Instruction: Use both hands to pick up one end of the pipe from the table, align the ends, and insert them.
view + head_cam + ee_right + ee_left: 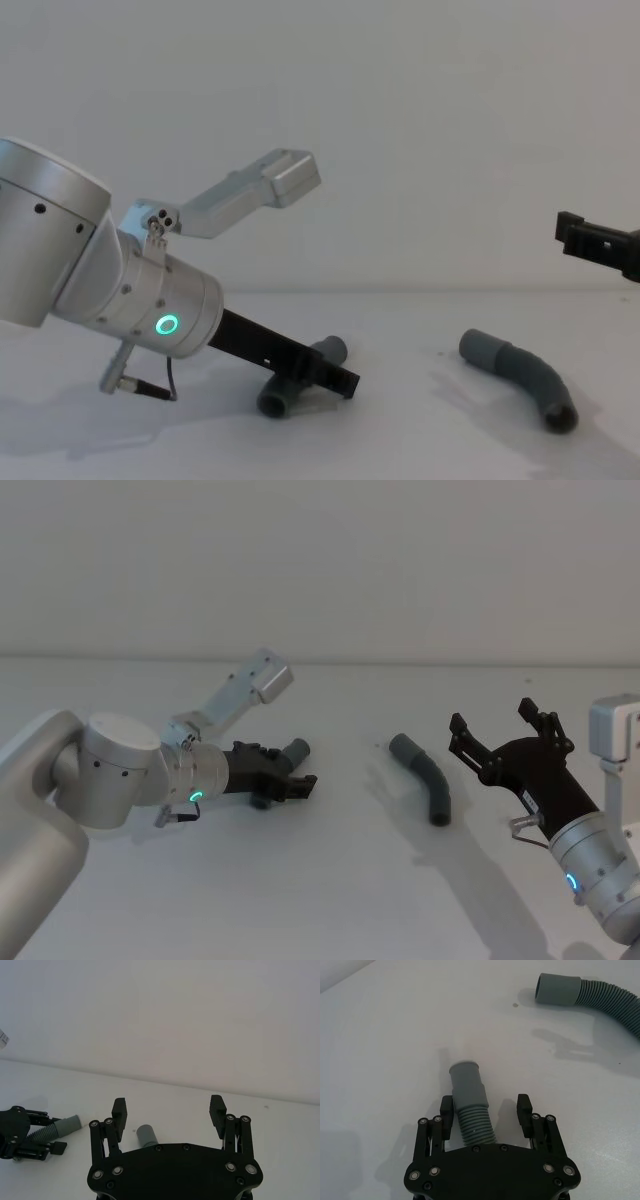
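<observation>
Short dark-grey corrugated plastic tube piece [470, 1105] flat on the plain white matte table [320, 900], between the spread fingers [446, 1110] of the left black two-fingered gripper [485, 1107]. Closer to one finger than the other, ribbed stretch running back toward the palm, smooth stepped collar [465, 1077] poking out past the fingertips [523, 1102]; nothing clamped yet. Likely trouble: an off-centre closing nudging the round body into a roll or swivel on the slick surface, or a pinch on the flexible-looking ribs instead of the stiffer collar, leaving the mouth free to droop out of line. Second curved dark-grey tube piece [425, 775] well apart from the left gripper, below and just ahead of the right black gripper [492, 718], likewise spread wide, empty and raised off the surface. Further hazard there: a grasp far along the bend, sending the mouth askew at insertion. Both pieces matte, ring-ribbed through the curve, plain and cylindrical at the collar end.
</observation>
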Robot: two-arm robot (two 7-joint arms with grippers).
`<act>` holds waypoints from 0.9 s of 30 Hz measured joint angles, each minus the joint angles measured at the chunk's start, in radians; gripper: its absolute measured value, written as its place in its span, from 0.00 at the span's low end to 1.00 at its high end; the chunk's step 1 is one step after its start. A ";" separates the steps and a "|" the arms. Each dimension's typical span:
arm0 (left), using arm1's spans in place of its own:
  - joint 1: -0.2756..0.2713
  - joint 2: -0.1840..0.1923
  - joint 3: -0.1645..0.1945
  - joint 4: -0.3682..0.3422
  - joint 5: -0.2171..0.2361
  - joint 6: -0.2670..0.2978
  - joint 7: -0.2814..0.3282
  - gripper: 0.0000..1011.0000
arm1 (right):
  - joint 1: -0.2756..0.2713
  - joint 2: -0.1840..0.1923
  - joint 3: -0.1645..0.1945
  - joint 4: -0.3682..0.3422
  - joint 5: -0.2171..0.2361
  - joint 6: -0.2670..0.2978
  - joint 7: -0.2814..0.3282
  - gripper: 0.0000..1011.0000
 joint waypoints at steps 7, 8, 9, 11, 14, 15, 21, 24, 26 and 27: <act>0.000 0.000 0.000 -0.001 0.000 0.002 0.001 0.70 | 0.000 0.000 0.000 0.000 0.000 0.000 0.000 0.99; 0.001 0.001 0.000 -0.001 0.001 0.003 0.001 0.69 | 0.000 0.000 0.000 0.000 0.000 0.000 0.000 0.99; 0.001 0.001 0.000 -0.001 0.001 0.003 0.001 0.69 | 0.000 0.000 0.000 0.000 0.000 0.000 0.000 0.99; 0.001 0.001 0.000 -0.002 0.001 0.003 0.001 0.67 | 0.000 0.000 0.000 0.000 0.000 0.000 0.000 0.99; 0.001 0.001 0.000 -0.002 0.001 0.004 0.001 0.66 | 0.000 0.000 0.000 0.000 0.000 0.000 0.000 0.99; 0.001 0.001 0.000 -0.002 0.001 0.004 0.001 0.65 | 0.000 0.000 0.000 0.000 0.000 0.000 0.000 0.99; 0.002 0.001 0.000 -0.002 0.002 0.005 0.002 0.61 | 0.000 0.000 0.000 0.000 0.000 0.000 0.000 0.99; 0.002 0.001 0.000 -0.002 0.002 0.005 0.002 0.59 | 0.000 0.000 0.000 0.000 0.000 0.000 0.000 0.99; 0.002 0.001 0.000 -0.002 0.002 0.005 0.002 0.58 | 0.000 0.000 0.000 0.000 0.000 0.000 0.000 0.99; 0.002 0.001 0.000 -0.002 0.002 0.005 0.002 0.57 | 0.000 0.000 0.000 0.000 0.000 0.000 0.000 0.99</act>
